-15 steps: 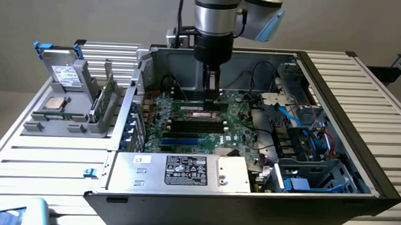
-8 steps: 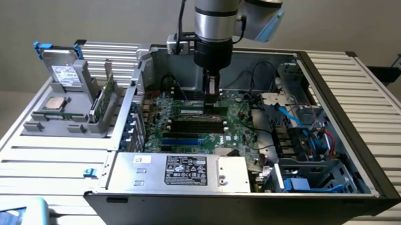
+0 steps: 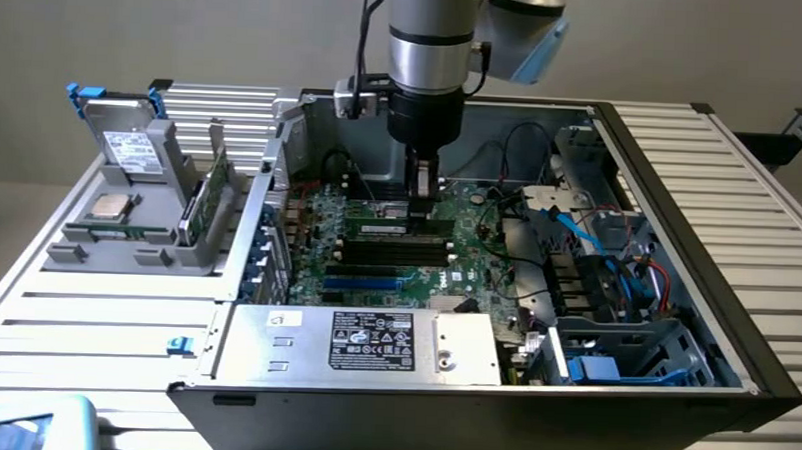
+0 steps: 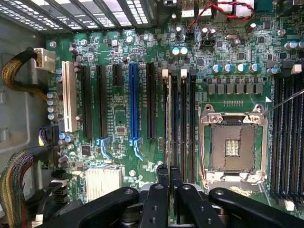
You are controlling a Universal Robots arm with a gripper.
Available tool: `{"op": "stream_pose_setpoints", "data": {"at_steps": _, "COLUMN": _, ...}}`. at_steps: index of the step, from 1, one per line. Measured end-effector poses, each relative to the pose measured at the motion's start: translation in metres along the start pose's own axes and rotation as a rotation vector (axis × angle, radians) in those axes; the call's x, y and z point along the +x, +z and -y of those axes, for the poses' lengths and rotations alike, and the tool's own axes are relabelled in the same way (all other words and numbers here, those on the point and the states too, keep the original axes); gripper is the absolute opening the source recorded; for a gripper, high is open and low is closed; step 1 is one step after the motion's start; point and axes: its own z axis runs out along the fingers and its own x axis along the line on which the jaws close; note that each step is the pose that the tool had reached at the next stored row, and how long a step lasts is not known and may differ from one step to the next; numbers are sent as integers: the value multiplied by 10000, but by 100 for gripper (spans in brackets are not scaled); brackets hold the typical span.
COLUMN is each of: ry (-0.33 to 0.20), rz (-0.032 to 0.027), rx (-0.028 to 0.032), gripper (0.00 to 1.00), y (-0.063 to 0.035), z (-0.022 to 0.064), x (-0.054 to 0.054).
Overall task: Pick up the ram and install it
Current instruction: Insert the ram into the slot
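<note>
Looking down from the wrist, I see the gripper with its two black fingers drawn almost together, pinching the thin top edge of the ram. The ram stands on edge in line with the black memory slots, just beside the bare processor socket on the motherboard; whether it is pressed fully home I cannot tell. From the exterior view, the arm reaches straight down into the open computer case, well apart from the grey rack on the exterior view's left.
</note>
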Motion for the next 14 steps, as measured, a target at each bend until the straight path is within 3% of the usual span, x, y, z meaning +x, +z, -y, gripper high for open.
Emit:
{"op": "stream_pose_setpoints", "data": {"at_steps": 2, "ry": 0, "rz": 2, "rx": 0, "gripper": 13, "y": 1, "z": 0, "x": -1}}
{"op": "stream_pose_setpoints", "data": {"at_steps": 3, "ry": 0, "rz": 36, "rx": 3, "gripper": 13, "y": 3, "z": 0, "x": 0}}
{"op": "stream_pose_setpoints", "data": {"at_steps": 5, "ry": 2, "rz": 176, "rx": 13, "gripper": 13, "y": 15, "z": -1, "x": 0}}
{"op": "stream_pose_setpoints", "data": {"at_steps": 8, "ry": 4, "rz": 187, "rx": 13, "gripper": 13, "y": 44, "z": -3, "x": -2}}
{"op": "stream_pose_setpoints", "data": {"at_steps": 10, "ry": 3, "rz": 144, "rx": 13, "gripper": 13, "y": 57, "z": -5, "x": -3}}
{"op": "stream_pose_setpoints", "data": {"at_steps": 14, "ry": -51, "rz": -177, "rx": 21, "gripper": 13, "y": 74, "z": -5, "x": -4}}
